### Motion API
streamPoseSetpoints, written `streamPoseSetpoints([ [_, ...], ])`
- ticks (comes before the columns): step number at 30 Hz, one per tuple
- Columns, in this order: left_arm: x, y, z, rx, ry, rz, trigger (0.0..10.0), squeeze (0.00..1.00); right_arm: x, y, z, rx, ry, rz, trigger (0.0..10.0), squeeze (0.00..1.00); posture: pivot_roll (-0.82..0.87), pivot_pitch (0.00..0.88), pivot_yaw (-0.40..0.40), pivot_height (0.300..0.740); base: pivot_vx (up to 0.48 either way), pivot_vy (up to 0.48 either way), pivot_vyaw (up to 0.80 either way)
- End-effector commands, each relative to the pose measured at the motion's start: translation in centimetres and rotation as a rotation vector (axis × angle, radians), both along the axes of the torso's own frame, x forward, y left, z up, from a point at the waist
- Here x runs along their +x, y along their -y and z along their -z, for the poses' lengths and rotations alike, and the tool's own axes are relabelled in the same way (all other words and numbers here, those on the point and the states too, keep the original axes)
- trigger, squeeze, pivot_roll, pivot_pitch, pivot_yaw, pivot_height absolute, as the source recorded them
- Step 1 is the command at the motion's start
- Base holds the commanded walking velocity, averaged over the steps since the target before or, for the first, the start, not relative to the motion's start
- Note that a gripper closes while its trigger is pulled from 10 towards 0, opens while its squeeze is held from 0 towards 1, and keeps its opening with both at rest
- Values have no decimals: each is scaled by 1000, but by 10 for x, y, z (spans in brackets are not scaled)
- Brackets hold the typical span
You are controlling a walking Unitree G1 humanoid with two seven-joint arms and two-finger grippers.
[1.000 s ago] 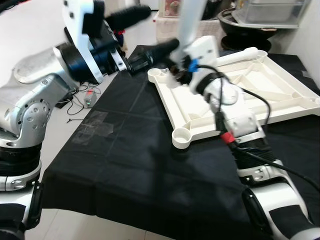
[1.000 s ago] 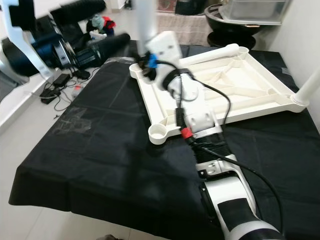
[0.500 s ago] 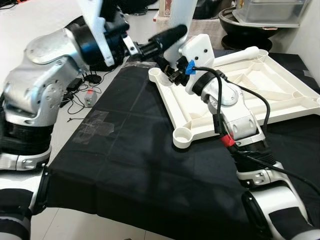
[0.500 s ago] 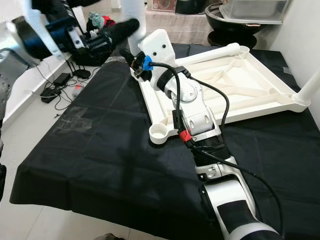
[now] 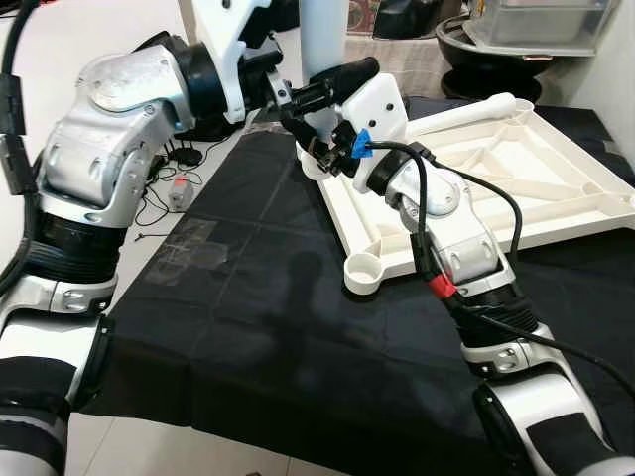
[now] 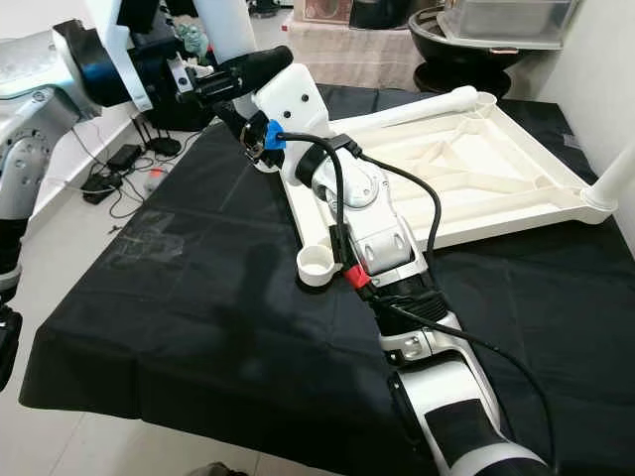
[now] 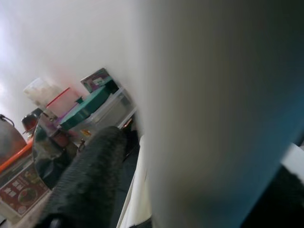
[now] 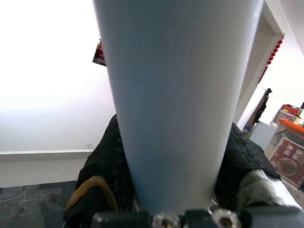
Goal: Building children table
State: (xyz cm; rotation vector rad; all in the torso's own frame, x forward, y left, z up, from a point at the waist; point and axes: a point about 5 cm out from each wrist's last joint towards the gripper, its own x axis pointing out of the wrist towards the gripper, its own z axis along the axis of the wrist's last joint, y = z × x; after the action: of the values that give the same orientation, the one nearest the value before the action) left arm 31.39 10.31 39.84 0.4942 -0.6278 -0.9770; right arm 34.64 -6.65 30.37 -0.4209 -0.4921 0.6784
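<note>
The table leg (image 5: 323,35), a smooth white plastic tube, stands upright over the far-left corner of the upturned tabletop (image 5: 556,188), right at the round corner socket there, though the grippers hide whether its end sits in the socket. The right gripper (image 8: 176,190) is clamped on the leg, its textured black fingers (image 8: 107,171) pressing both sides of the tube. The left gripper (image 5: 332,81) reaches in from the left beside the same leg; one rough black finger (image 7: 88,175) lies along the tube and a second dark shape shows at its other side, so it seems to grip the leg too, but the blurred close view leaves that unsure. The tabletop is a white moulded panel with ribs and raised edges, lying underside up on a black cloth (image 5: 248,297). Another round socket (image 5: 364,271) at its near corner is open and hollow. A second white leg (image 5: 466,111) lies flat along the far edge.
</note>
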Motion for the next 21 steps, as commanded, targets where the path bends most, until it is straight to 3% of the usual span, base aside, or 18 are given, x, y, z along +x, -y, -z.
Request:
streamPoseSetpoints([
  [1, 4, -4, -6, 3, 15, -46, 0, 0, -11, -14, -3, -45, 52, -67, 10000, 0, 26, 36, 55, 740, 0, 0, 0],
  [15, 4, -9, -16, -41, 52, -83, 0, 0, -12, -18, 1, -50, 29, -101, 10000, 0, 36, 29, 51, 740, 0, 0, 0],
  [16, 3, -10, -17, -58, 47, -67, 0, 0, -13, -17, 2, -39, 20, -111, 10000, 1000, 35, 31, 51, 740, 0, 0, 0],
  [18, 2, -10, -18, -68, 44, -55, 0, 0, -13, -16, 2, -31, 15, -116, 10000, 1000, 34, 32, 51, 740, 0, 0, 0],
  [19, -3, -11, -21, -109, 15, 13, 0, 0, -15, -13, 0, 18, -9, -158, 10000, 1000, 33, 33, 54, 740, 0, 0, 0],
  [21, -6, -12, -22, -131, -8, 55, 0, 0, -16, -12, 1, 26, -22, -182, 10000, 1000, 33, 33, 54, 740, 0, 0, 0],
])
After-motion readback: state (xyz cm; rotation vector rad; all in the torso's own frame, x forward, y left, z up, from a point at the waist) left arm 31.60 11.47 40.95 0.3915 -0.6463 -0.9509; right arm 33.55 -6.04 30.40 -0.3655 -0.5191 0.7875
